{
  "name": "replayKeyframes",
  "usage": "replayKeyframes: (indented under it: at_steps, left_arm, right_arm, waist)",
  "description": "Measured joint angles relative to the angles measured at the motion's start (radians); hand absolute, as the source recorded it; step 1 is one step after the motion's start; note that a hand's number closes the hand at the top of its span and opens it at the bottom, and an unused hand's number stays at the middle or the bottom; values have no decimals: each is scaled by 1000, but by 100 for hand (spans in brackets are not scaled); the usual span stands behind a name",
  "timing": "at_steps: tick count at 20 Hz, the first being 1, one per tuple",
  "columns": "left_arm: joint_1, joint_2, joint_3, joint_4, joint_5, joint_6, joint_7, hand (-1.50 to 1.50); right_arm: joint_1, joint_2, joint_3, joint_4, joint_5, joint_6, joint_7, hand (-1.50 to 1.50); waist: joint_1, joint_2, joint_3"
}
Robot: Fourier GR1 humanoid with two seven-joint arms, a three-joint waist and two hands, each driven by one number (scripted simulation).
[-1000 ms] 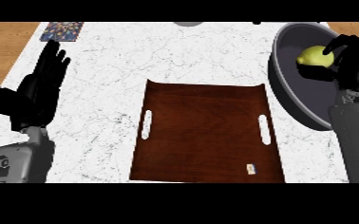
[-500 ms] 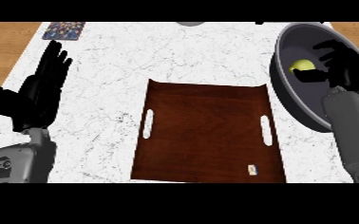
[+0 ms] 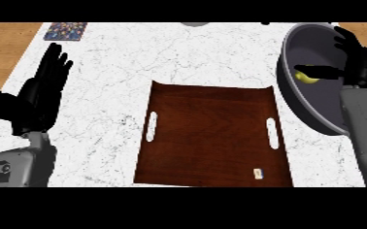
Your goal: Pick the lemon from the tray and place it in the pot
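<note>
The yellow lemon [image 3: 307, 78] lies inside the grey pot [image 3: 309, 107] at the right edge of the counter. My right hand [image 3: 349, 63] hovers over the pot with its fingers spread open, the thumb reaching across just above the lemon without holding it. The dark wooden tray [image 3: 211, 133] sits in the middle of the counter with nothing on it but a small pale tag [image 3: 257, 173] near its front right corner. At the left edge my left hand [image 3: 39, 97] rests open, fingers pointing up.
A patterned coaster-like square [image 3: 66, 30] lies at the back left corner of the white marble counter [image 3: 122, 68]. A grey round object [image 3: 192, 24] peeks in at the back edge. Wooden floor shows at the far left.
My right hand let go of the lemon, which now lies lower in the pot. The hand's fingers have opened and it has drawn slightly right. The left hand stayed still.
</note>
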Motion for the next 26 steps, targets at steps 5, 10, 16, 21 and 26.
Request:
replayKeyframes:
  at_steps: [5,10,16,21,26]
  left_arm:
    - [-2,-1,3,-4,-4,7,8,0]
    - [8,-1,1,-31,-4,7,37,0]
    - [37,-25,-13,-46,-25,21,19,0]
    - [8,-16,1,-17,-22,12,16,0]
    - [1,-12,10,-16,-21,8,26,0]
  right_arm:
    - [0,-35,-106,17,-148,80,-107,-150]
    - [37,-120,-175,69,-249,180,-188,-150]
    - [116,-234,-212,99,-332,329,-240,-150]
    - [168,-316,-218,140,-377,431,-284,-150]
    - [215,-363,-205,169,-407,483,-328,-150]
  waist:
    - [-13,-5,-1]
    - [-16,-7,-2]
    - [-22,-9,-2]
    - [-23,-8,-2]
    - [-22,-9,-3]
